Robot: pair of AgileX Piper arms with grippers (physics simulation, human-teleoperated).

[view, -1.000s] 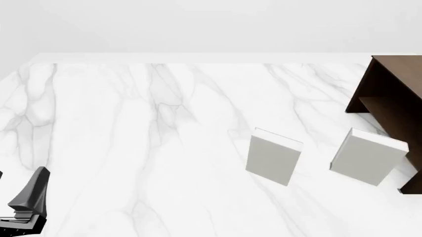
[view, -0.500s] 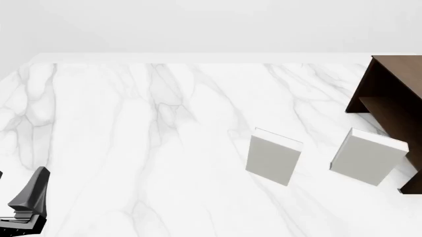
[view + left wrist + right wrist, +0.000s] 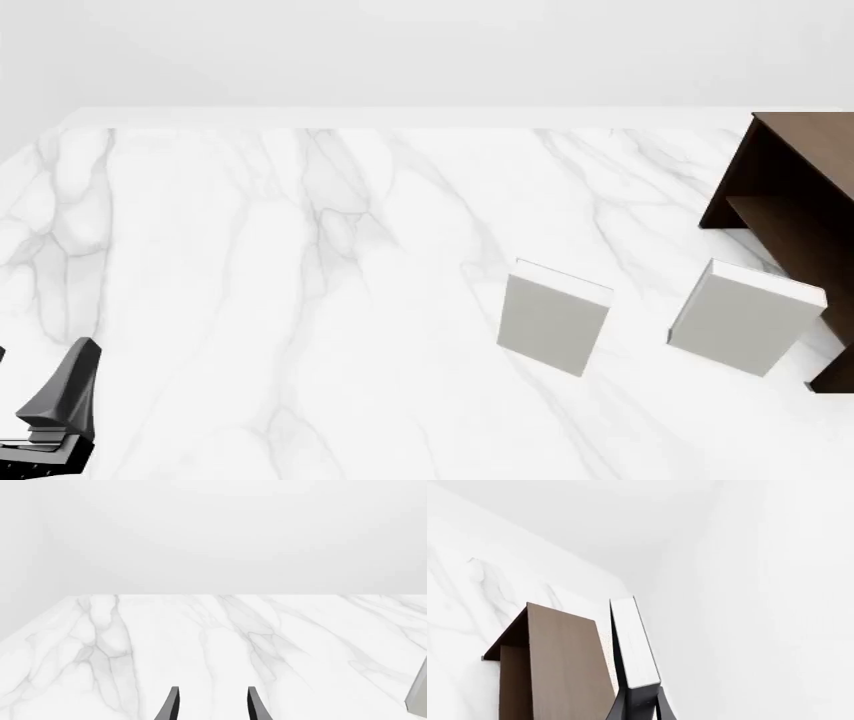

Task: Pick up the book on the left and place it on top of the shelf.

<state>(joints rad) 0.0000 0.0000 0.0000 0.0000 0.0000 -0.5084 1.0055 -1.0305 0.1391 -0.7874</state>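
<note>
In the right wrist view, the book (image 3: pixel 634 642), slim and dark with white page edges, stands on end between the fingers of my right gripper (image 3: pixel 640 707), which is shut on its near end. It is held beside and above the flat brown top of the shelf (image 3: pixel 564 665). In the front view the shelf (image 3: pixel 797 190) stands at the right edge; the book and my right gripper are out of that view. My left gripper (image 3: pixel 74 378) rests low at the near left corner, and its fingers (image 3: pixel 172 706) stand open with nothing between them.
Two light grey-white books stand upright on the marble table (image 3: pixel 294 300): one at centre right (image 3: pixel 554 315), the other (image 3: pixel 745 318) just in front of the shelf. The edge of a pale book (image 3: pixel 419 696) shows in the left wrist view.
</note>
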